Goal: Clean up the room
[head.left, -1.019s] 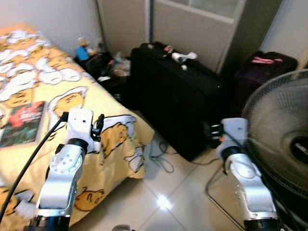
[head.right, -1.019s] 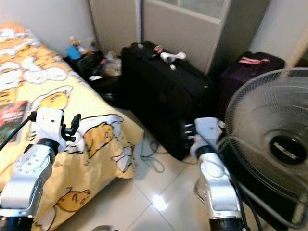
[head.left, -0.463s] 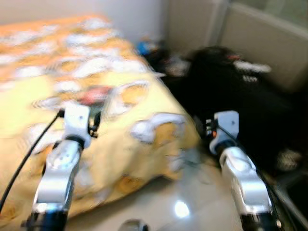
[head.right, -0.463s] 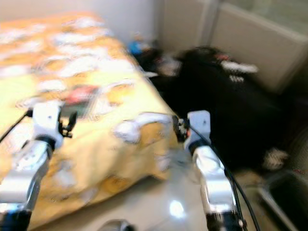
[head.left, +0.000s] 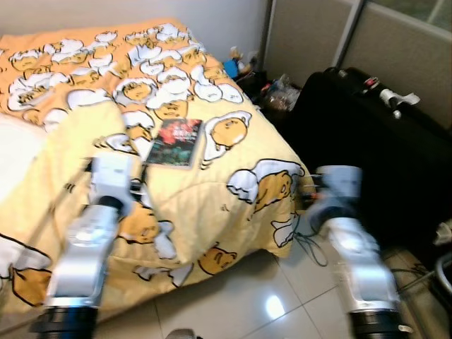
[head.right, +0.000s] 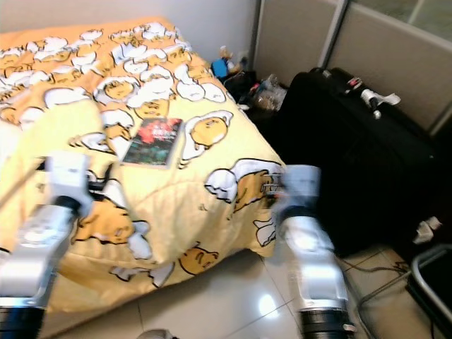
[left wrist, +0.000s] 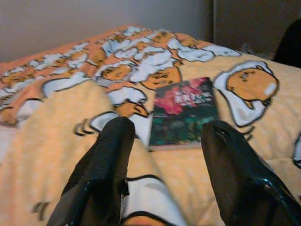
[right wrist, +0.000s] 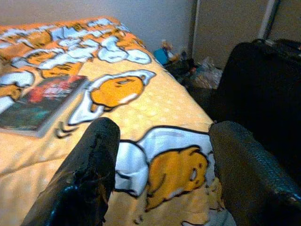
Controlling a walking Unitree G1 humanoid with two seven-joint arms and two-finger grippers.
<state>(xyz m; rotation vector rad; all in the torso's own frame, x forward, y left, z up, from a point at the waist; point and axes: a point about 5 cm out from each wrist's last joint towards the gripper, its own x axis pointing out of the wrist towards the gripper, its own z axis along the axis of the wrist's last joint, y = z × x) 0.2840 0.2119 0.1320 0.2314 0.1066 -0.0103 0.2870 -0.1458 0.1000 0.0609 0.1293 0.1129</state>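
Note:
A book (head.left: 176, 141) with a dark red and green cover lies flat on the yellow cartoon-print bedspread (head.left: 212, 191). My left gripper (left wrist: 164, 141) is open, held above the bed a short way in front of the book (left wrist: 184, 111), nothing between its fingers. My right gripper (right wrist: 162, 141) is also open and empty, over the bed's corner near the suitcase. Both silver arms reach forward from the bottom of the eye views, the left arm (head.left: 95, 226) over the bed, the right arm (head.left: 349, 247) over the floor beside it.
A large black suitcase (head.left: 374, 141) stands to the right of the bed. Small clutter (head.left: 272, 88) is piled in the corner by the wall. A cable (head.left: 311, 244) lies on the glossy tiled floor (head.left: 233, 304). A white bedsheet shows at the far left.
The camera has swung left: the fan has left the picture and the bed now fills the middle. Both arms keep about the same pose, fingers still apart.

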